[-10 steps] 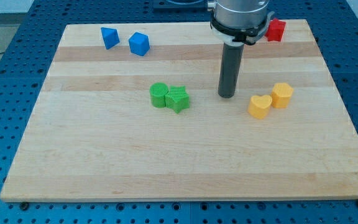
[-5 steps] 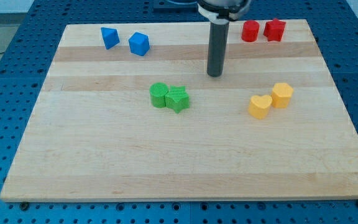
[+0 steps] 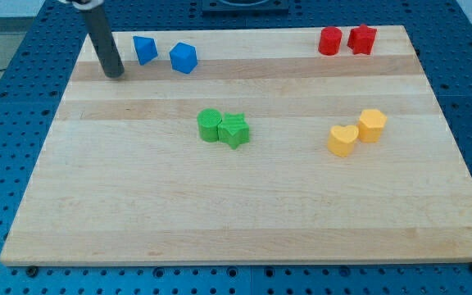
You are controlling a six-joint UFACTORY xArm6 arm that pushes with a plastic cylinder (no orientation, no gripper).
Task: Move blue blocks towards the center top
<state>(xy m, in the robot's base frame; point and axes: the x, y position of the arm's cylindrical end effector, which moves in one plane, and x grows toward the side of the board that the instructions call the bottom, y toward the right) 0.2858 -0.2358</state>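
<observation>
Two blue blocks lie at the view's top left: a blue wedge-like block [image 3: 144,49] and a blue cube [image 3: 183,57] just to its right, a small gap between them. My tip [image 3: 114,74] rests on the board to the left of the wedge-like block and slightly below it, a short gap away, touching neither blue block. The dark rod rises up and to the left out of the view's top.
A green cylinder [image 3: 210,124] and a green star block [image 3: 235,130] touch near the middle. A yellow heart [image 3: 342,140] and a yellow hexagonal block [image 3: 372,124] sit at the right. A red cylinder [image 3: 329,40] and a red star [image 3: 362,39] sit at the top right.
My tip has swept from right of the green blocks up and far left across the board to beside the blue blocks. No block has moved.
</observation>
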